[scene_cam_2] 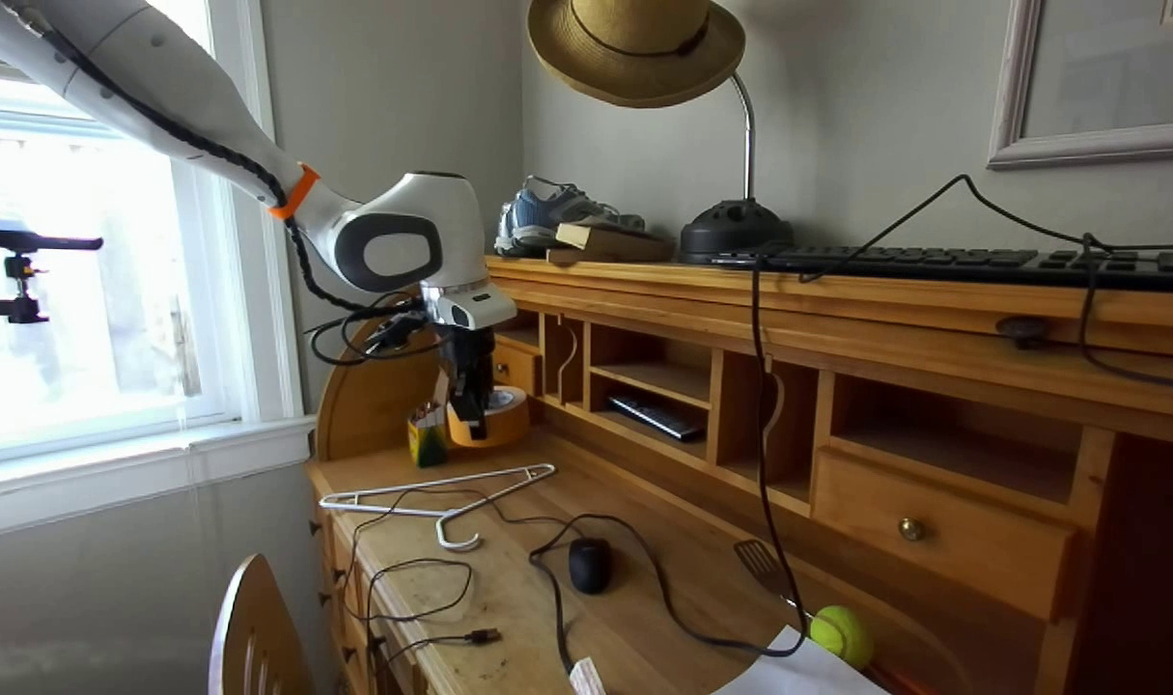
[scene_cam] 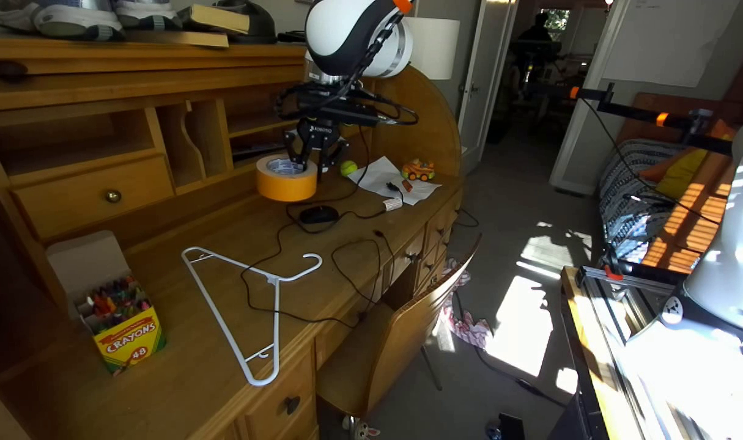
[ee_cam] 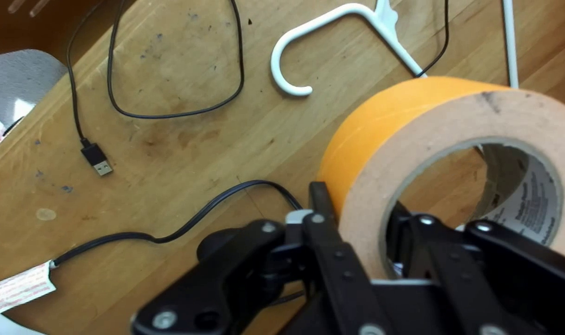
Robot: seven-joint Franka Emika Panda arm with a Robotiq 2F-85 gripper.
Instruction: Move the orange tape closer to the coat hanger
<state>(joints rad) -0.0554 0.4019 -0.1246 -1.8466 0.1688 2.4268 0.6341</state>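
Observation:
The orange tape (scene_cam: pixel 287 186) is a yellow-orange ring, raised above the desk in both exterior views (scene_cam_2: pixel 511 425). My gripper (scene_cam: pixel 313 165) points down and is shut on the tape's wall. In the wrist view, one finger of the gripper (ee_cam: pixel 359 200) is outside the tape (ee_cam: pixel 363 135) and the other is inside its hollow centre. The white coat hanger (scene_cam: pixel 277 330) lies flat on the desk, with its hook toward the tape side. In the wrist view, the tape covers part of the hanger (ee_cam: pixel 305 30). In an exterior view, the hanger (scene_cam_2: pixel 441 531) lies lower than the tape.
An open crayon box (scene_cam: pixel 129 342) stands beyond the hanger. A dark cable (scene_cam: pixel 310 319) crosses the hanger. A black mouse (scene_cam: pixel 319 214) lies near the tape. Cubbies and a drawer (scene_cam: pixel 96 195) line the desk's back. A chair (scene_cam: pixel 402 318) stands at the front edge.

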